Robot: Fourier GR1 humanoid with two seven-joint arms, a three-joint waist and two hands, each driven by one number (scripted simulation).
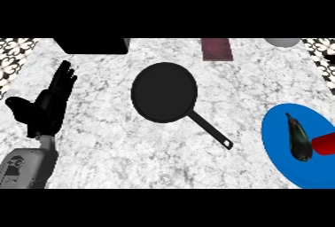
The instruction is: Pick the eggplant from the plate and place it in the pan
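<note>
worktop (98, 155): grey-white marble, patterned tiles (16, 46) seen at 10 and 2 o'clock | pan (163, 91): centre, handle toward 5 o'clock | eggplant (298, 138): laid on blue plate (278, 133) at 4 o'clock, red object (325, 143) just beside | left hand (49, 104): 9 o'clock, fingers straight, nothing held

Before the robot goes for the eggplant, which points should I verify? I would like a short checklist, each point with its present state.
1. The eggplant lies on the blue plate: ok.
2. The eggplant has free room around it: cannot tell. A red object lies close beside it on the plate, and whether they touch does not show.
3. The pan has nothing inside it: ok.
4. The right hand is in view, near the plate: not ok. It does not show.
5. The left hand is open and rests at the left, apart from the pan: ok.
</note>
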